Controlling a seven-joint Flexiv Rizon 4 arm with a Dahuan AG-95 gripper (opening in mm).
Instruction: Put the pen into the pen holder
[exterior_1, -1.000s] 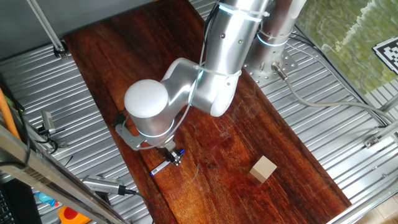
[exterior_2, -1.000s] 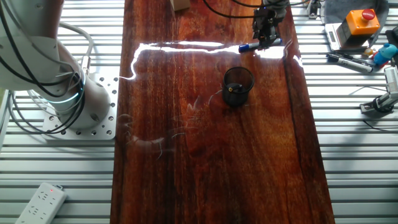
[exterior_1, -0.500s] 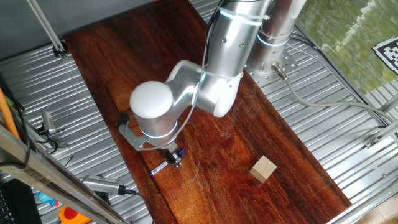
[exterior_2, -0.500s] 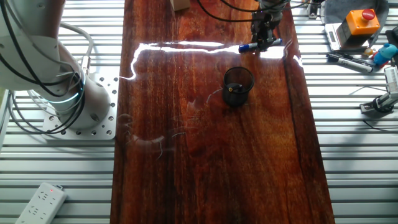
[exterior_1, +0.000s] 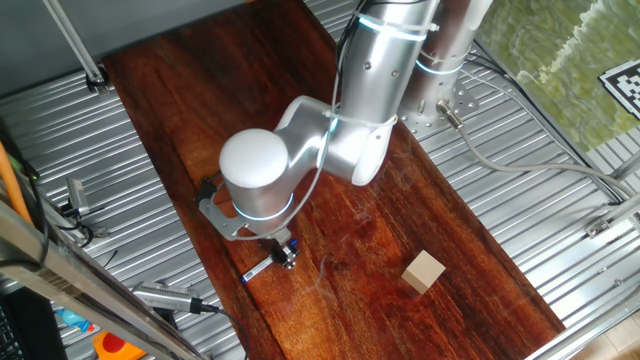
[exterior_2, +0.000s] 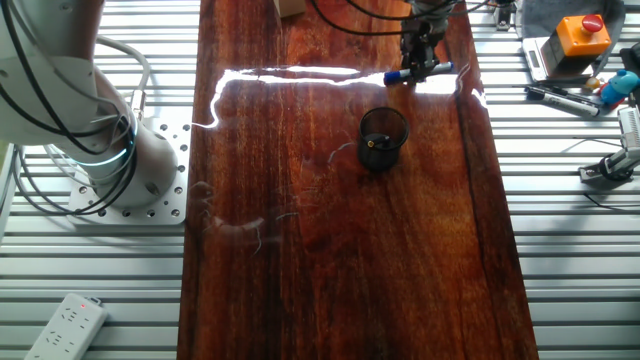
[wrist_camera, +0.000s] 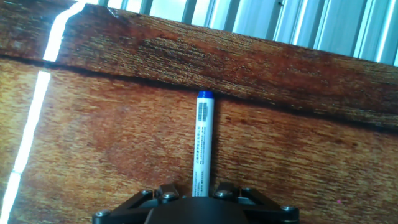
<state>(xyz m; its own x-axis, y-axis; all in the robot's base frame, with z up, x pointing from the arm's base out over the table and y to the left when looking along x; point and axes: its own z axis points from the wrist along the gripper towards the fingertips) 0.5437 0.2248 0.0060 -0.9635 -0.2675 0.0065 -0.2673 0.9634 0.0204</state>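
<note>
The pen (wrist_camera: 201, 134), white with a blue tip, lies flat on the wooden table near its edge; it also shows in one fixed view (exterior_1: 260, 269) and in the other fixed view (exterior_2: 394, 75). My gripper (wrist_camera: 195, 189) stands low over the pen's near end with a finger on each side and small gaps to the barrel, so it looks open. The gripper also shows in both fixed views (exterior_1: 285, 254) (exterior_2: 418, 60). The pen holder (exterior_2: 383, 138), a small black cup, stands upright a short way from the pen. The arm hides it in one fixed view.
A tan wooden cube (exterior_1: 424, 271) sits on the table apart from the pen; its corner shows at the far edge of the other fixed view (exterior_2: 291, 7). The table edge and ribbed metal surround (wrist_camera: 261, 25) lie just past the pen's tip. Tools lie beside the table (exterior_2: 560, 93).
The arm's elbow and hand have shifted slightly across the table over the pen. The pen has not moved.
</note>
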